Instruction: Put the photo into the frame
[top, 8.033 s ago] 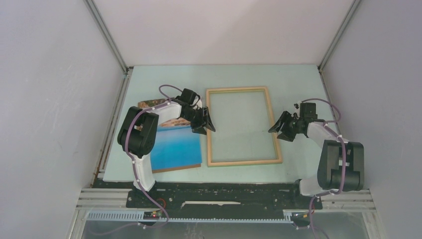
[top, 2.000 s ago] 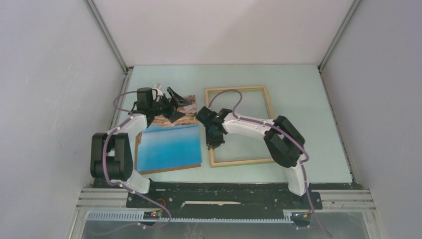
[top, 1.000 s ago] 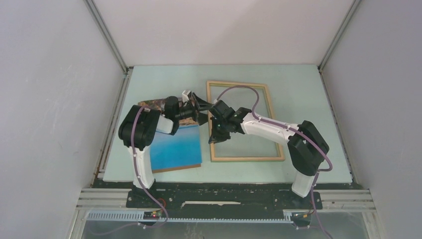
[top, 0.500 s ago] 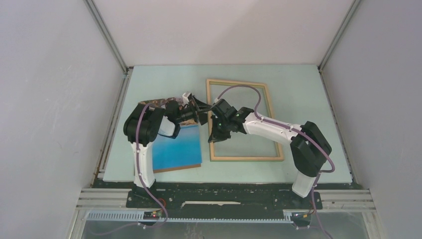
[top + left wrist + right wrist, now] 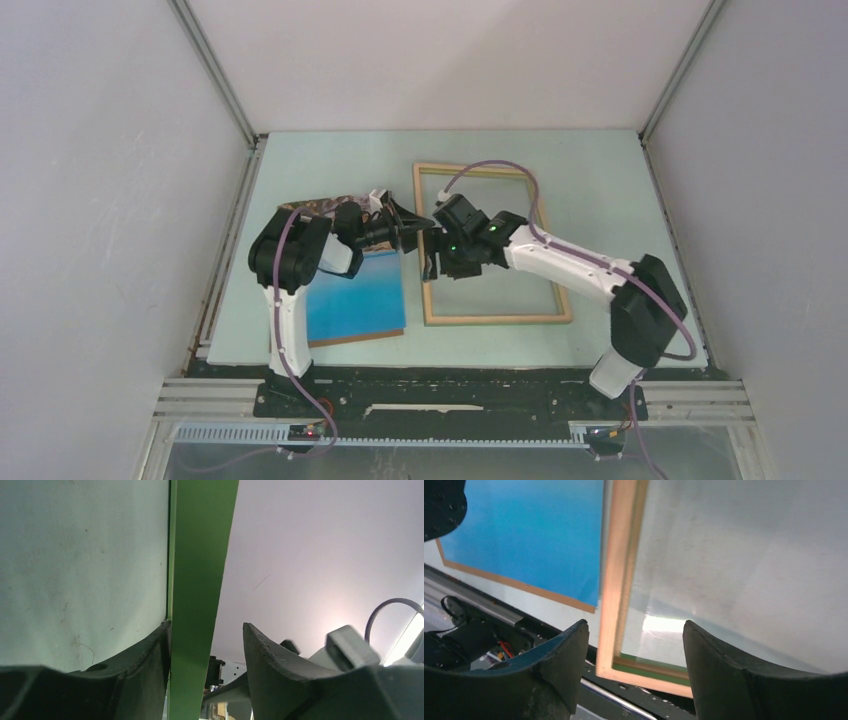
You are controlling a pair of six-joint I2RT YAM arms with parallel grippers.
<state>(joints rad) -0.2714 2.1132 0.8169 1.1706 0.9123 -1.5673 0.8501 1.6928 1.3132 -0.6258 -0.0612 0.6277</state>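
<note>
1. Pale green surface (image 5: 600,200), boxed in by white walls, carries both of the task's things.
2. At its middle lies the frame (image 5: 495,319), light wood face up, with its long axis running near to far.
3. The left wrist view shows the green underside of its left rail, so I judge that this edge is tipped up a little. How far, I cannot tell.
4. Just left of the frame lies the photo (image 5: 355,295), picture side up and long axis also near to far, with its blue water at the near end. It is not yet in the frame.
5. The left gripper (image 5: 420,224) points right, across the left rail, with the rail between its half-spread fingers. One finger (image 5: 150,650) touches the rail and the other (image 5: 265,655) stands clear of it, so nothing is pinched yet.
6. The right gripper (image 5: 434,268) reaches across the frame to the same rail, a little nearer. Its fingers (image 5: 569,650) are spread wide to either side of the wood and hold nothing.
7. The coming move probably turns on the left gripper's pinch: the rail runs square to its reach and already sits in the gap.
8. The left arm is the nearer one to the photo.
</note>
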